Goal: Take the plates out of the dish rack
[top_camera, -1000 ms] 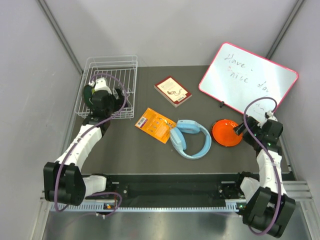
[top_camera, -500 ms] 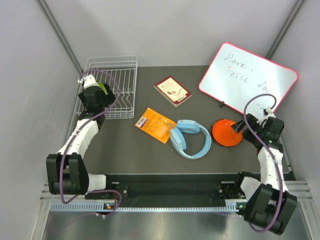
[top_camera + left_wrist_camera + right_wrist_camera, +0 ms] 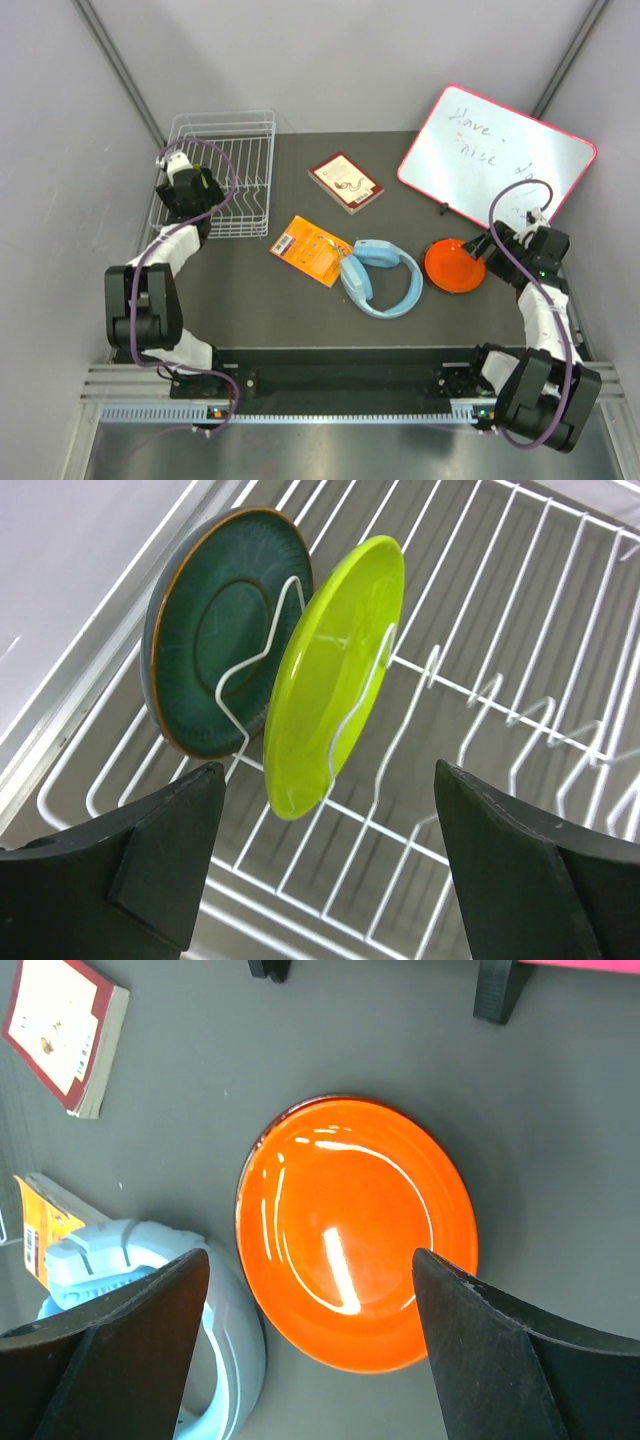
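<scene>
Top external view shows the dish rack at the far left of the table, and everything else is placed from it. The whiteboard leans well to the right of the rack. The blue headphones lie on the table to the rack's right and nearer the arms. An orange plate lies flat on a dark-rimmed one just past the headphones, well clear of the rack. Two plates stand on edge inside the rack at its left end, each leaning on a wire prong. The dark green plate is next to the rack's outer wall. The lime plate is just beside it, toward the rack's middle.

The left gripper hangs over that end of the rack with its jaws spread wide, holding nothing, and the lime plate is framed between them. The right gripper is over the orange plate, far from the rack, with its jaws also spread and empty.

By my reading two plates are unloaded and two remain, and the step in hand is the approach to the lime plate. The next move would be to close in on its rim, pinch it, and lift it straight off its prong without knocking the green plate.
</scene>
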{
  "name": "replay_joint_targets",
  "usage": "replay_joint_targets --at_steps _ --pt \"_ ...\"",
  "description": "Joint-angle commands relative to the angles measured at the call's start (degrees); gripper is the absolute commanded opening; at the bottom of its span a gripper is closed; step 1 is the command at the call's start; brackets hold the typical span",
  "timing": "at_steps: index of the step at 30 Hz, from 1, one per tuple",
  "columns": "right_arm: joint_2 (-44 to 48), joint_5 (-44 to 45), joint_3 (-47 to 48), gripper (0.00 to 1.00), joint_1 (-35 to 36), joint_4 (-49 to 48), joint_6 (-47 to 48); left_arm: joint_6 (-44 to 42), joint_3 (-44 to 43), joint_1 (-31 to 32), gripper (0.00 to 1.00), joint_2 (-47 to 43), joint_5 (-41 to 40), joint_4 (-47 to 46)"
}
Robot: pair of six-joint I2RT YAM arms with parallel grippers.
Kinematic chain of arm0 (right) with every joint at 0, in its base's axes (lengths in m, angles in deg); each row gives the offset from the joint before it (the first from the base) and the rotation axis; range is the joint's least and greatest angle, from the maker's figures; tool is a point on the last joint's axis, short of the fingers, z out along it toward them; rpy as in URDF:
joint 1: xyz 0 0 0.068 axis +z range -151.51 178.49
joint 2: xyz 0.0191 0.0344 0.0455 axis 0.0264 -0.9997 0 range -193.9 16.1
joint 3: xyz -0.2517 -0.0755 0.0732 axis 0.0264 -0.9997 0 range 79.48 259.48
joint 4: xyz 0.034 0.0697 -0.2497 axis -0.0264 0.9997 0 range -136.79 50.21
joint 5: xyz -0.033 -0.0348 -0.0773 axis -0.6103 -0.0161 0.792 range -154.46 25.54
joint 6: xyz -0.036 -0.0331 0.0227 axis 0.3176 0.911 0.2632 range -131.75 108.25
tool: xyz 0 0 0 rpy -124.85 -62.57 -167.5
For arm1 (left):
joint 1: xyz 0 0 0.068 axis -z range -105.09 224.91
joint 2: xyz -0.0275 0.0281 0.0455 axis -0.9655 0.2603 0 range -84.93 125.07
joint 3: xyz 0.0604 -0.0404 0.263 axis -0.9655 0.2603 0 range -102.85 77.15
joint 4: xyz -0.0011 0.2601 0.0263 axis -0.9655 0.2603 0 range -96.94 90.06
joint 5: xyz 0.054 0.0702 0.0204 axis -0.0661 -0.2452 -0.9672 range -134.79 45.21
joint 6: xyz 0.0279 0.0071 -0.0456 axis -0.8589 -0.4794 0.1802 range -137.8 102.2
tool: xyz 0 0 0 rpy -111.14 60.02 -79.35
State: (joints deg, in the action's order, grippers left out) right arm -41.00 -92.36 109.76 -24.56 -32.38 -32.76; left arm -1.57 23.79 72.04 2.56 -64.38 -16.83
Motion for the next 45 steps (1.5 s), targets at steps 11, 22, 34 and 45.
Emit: replay_joint_targets --at_steps 11,22,34,45 --pt "-3.4 -0.6 3.2 0.82 -0.3 -5.1 0.2 -2.1 1.0 -0.3 0.66 3.8 -4.4 -12.8" --pt "-3.8 -0.7 2.9 0.82 -0.3 -5.3 0.4 -1.7 1.0 -0.3 0.54 6.6 -4.7 -14.0" --pt "-4.9 -0.9 2.5 0.81 -0.3 -5.9 0.8 -1.3 1.5 -0.3 0.00 8.4 -3.2 -14.9" --pt "-3.6 -0.9 2.9 0.82 -0.3 -4.6 1.0 -5.8 3.8 2.2 0.00 1.9 -10.5 -16.6"
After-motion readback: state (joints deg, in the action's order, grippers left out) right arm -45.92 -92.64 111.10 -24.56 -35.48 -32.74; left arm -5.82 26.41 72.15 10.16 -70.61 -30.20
